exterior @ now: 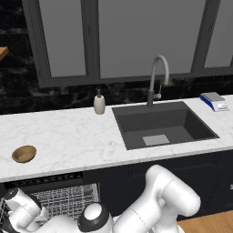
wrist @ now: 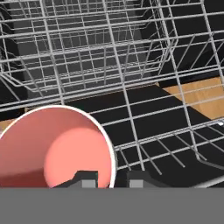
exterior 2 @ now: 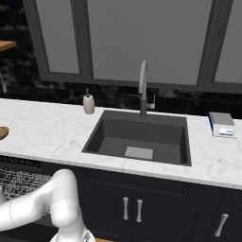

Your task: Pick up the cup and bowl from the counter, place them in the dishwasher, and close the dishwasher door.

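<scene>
The cup [wrist: 54, 146] is being shown in the hand view from above, with its red inside and white rim, sitting low at the near left inside the white wire rack [wrist: 131, 78] of the dishwasher [exterior: 54, 189]. The gripper [wrist: 111, 179] is being positioned directly over the cup's right rim: 1 finger tip is seen inside the rim and the other just outside it. The 2 tips are standing a little apart with the rim between them; whether the rim is being pinched or has been let go cannot be told.

In the left base view, the bowl [exterior: 24, 154] is being carried by the worktop [exterior: 77, 136] at its near left, well apart from the sink [exterior: 161, 124]. The same bowl is being cut off by the left edge of the right base view. The rack is being seen pulled out below the worktop edge, under the black vented control strip [exterior: 45, 180], and the white arm [exterior: 150, 200] is being reached down toward it.

A beige soap dispenser [exterior: 99, 103] is being shown at the far left corner of the sink, and a grey faucet [exterior: 157, 77] behind the sink. A small blue and white item [exterior: 214, 101] is lying on the worktop to the right of the sink.
</scene>
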